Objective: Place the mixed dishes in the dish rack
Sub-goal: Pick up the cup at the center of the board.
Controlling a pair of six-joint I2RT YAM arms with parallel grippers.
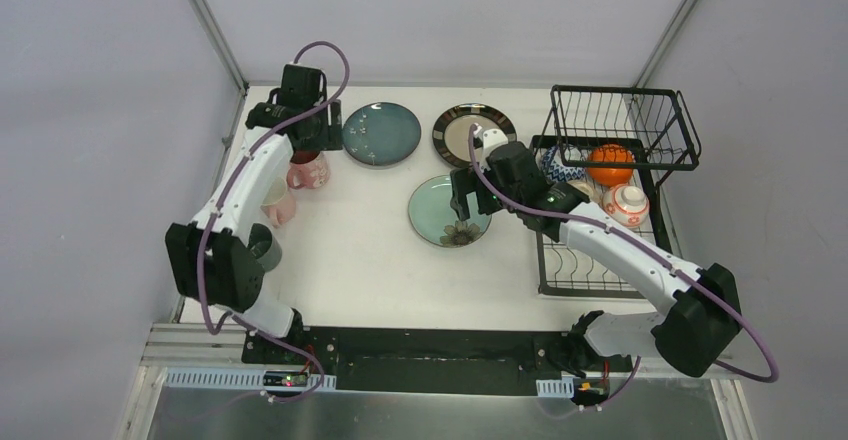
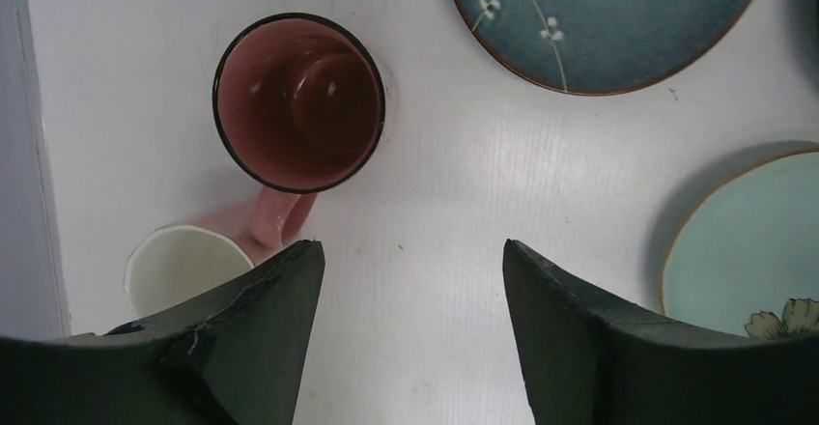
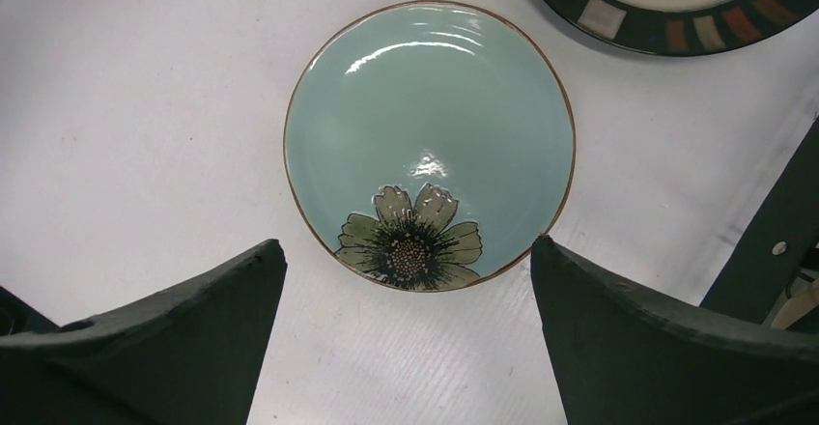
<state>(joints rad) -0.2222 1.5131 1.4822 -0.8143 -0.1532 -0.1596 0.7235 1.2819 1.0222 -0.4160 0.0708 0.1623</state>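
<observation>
Left gripper: fingers spread, only bare table between them; it hangs over the far left of the table, just near of the upright pink cup.
Right gripper: fingers spread wide and holding nothing, poised above the near edge of the mint plate.
Pink cup: upright, pink inside with a thin dark rim, its handle turned toward the left gripper.
Second cup: pink outside and cream inside, standing upright just beside the first cup's handle.
Dark cup: stands at the table's left edge, partly hidden by the left arm.
Teal plate: dark blue-green glaze with a brown edge and thin white sprigs of blossom; it lies flat at the far middle of the table.
Dark-rimmed plate: beige centre and a black band with beige, orange and rust blocks; it lies flat between the teal plate and the rack.
Mint plate: glossy pale green with a brown edge and one olive flower near its edge; it lies flat, near of the other two plates.
Dish rack: black wire, at the table's right side, with a raised basket at the far end.
Orange bowl: in the rack, below the basket.
Red-patterned bowl: white with red marks, in the rack, just near of the orange bowl.
Blue-patterned bowl: in the rack, left of the orange bowl, partly hidden by the right arm.
</observation>
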